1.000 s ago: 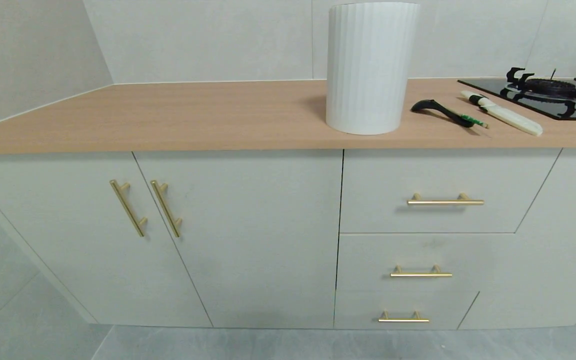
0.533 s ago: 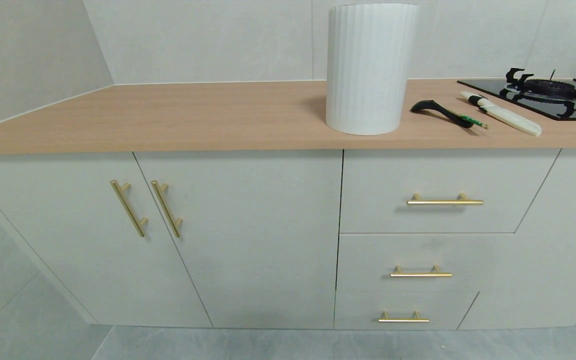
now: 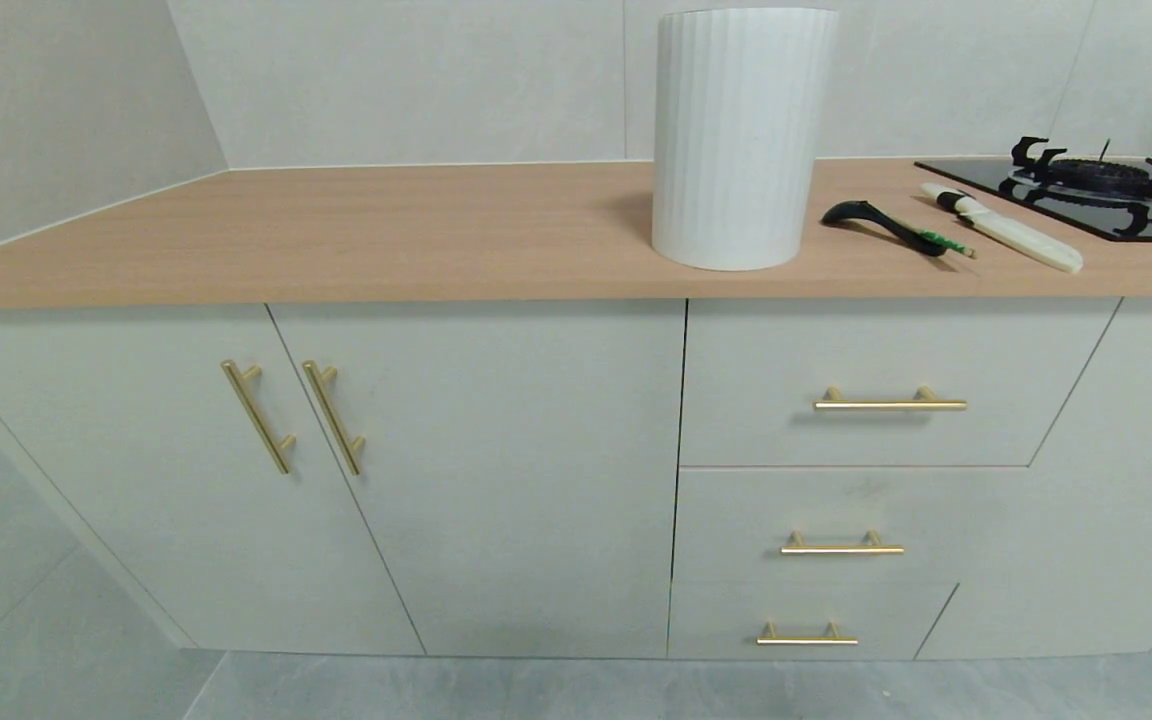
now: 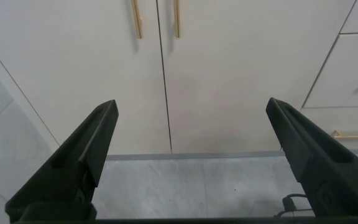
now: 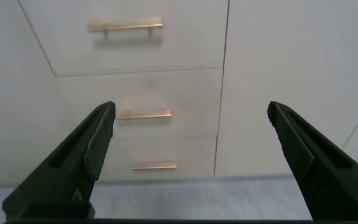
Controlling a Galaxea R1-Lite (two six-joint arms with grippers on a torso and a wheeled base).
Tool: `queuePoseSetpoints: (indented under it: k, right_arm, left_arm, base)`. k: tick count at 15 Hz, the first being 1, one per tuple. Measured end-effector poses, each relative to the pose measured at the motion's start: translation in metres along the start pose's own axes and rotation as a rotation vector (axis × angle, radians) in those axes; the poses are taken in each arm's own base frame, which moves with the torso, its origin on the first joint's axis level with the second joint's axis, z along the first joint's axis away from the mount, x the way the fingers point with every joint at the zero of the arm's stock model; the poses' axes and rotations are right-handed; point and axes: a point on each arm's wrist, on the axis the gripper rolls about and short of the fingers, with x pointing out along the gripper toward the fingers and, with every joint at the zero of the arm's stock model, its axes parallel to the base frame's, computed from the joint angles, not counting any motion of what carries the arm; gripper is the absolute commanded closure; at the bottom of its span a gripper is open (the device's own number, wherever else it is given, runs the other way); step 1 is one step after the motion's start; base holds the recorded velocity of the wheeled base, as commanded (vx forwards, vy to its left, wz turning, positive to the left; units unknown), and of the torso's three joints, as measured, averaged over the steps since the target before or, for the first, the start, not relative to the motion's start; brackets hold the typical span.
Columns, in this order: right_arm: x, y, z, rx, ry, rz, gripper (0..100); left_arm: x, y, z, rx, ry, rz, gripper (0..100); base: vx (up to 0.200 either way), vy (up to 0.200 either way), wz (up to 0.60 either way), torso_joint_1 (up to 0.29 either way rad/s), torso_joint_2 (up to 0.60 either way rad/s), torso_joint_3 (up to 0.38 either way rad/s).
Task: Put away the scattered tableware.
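A tall white ribbed container stands on the wooden countertop. To its right lie a black spoon, a thin green-banded stick and a cream-coloured utensil with a black band. My left gripper is open, held low in front of the double cabinet doors, with nothing between its fingers. My right gripper is also open, low before the stack of drawers, holding nothing.
A black gas hob sits at the counter's far right. Below the counter are two cabinet doors with gold handles and three drawers with gold handles. Grey tiled floor runs along the cabinet base.
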Motion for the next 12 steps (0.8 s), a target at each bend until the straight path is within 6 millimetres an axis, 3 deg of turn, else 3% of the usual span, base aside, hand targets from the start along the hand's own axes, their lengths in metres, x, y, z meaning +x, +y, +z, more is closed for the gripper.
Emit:
queuePoseSetpoints:
  k: [4,7,9,12]
  right_arm:
    - [0.012,0.001,0.009,-0.022,0.163,0.165,0]
    - [0.034,0.005,0.031,-0.03,0.287,0.239,0]
    - [0.061,0.01,0.044,-0.038,0.38,0.262,0]
    - [0.119,0.022,0.052,-0.049,0.505,0.273,0]
  left_arm:
    - [0.0,0.0,0.0,0.0,0.0,0.0,0]
    - [0.0,0.0,0.0,0.0,0.0,0.0,0]
    - [0.0,0.0,0.0,0.0,0.0,0.0,0]
    - [0.0,0.0,0.0,0.0,0.0,0.0,0]
  base:
    - [0.0,0.0,0.0,0.0,0.0,0.0]
    - [0.0,0.0,0.0,0.0,0.0,0.0]
    - [0.0,0.0,0.0,0.0,0.0,0.0]
    - [0.0,0.0,0.0,0.0,0.0,0.0]
